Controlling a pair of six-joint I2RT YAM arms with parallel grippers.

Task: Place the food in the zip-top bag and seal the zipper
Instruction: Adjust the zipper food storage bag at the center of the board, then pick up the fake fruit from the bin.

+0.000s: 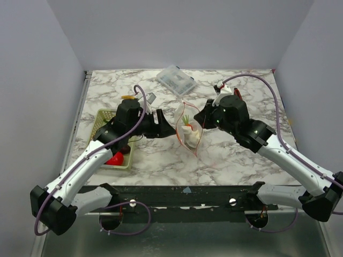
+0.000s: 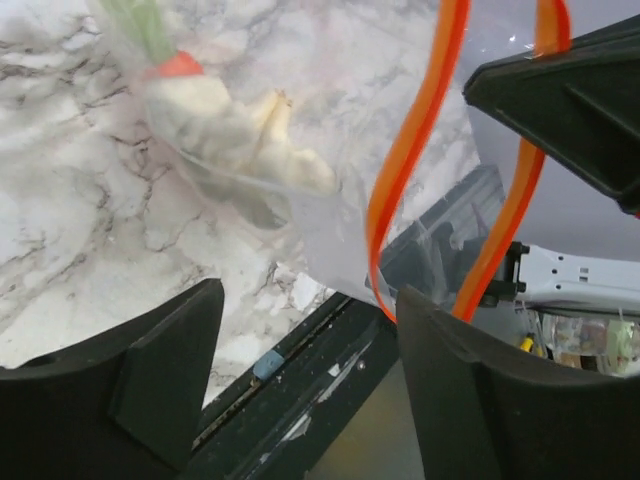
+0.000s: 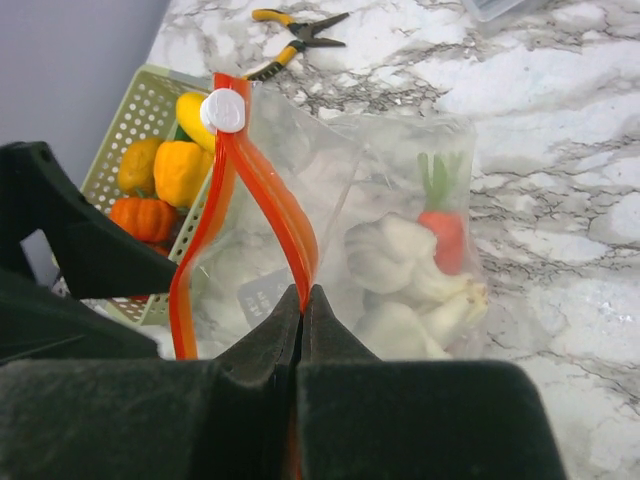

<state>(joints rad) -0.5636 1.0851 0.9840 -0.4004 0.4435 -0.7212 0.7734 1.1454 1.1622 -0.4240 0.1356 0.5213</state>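
My right gripper [image 3: 300, 300] pinches the zipper [image 3: 268, 190], my left gripper [image 2: 305, 305] gapes open, and with the zip-top bag [image 1: 188, 134] held up right of the basket [image 1: 101, 119], I should keep the strip taut while sealing.

Clear bag [image 3: 400, 190], orange-red zipper [image 3: 270, 200], white slider [image 3: 222, 110]. Inside: white garlic [image 3: 385, 255], red-orange carrot [image 3: 445, 235], green top. Pale green mesh basket [image 3: 130, 120] at 9 o'clock of bag, yellow and orange toys [image 3: 180, 170]. Table [image 3: 560, 150] white, grey marble veining. Pliers [image 3: 285, 25] yellow-black.

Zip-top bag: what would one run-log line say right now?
zip-top bag: garlic, carrot inside | zipper: unsealed | right gripper: shut on zipper | left gripper: open
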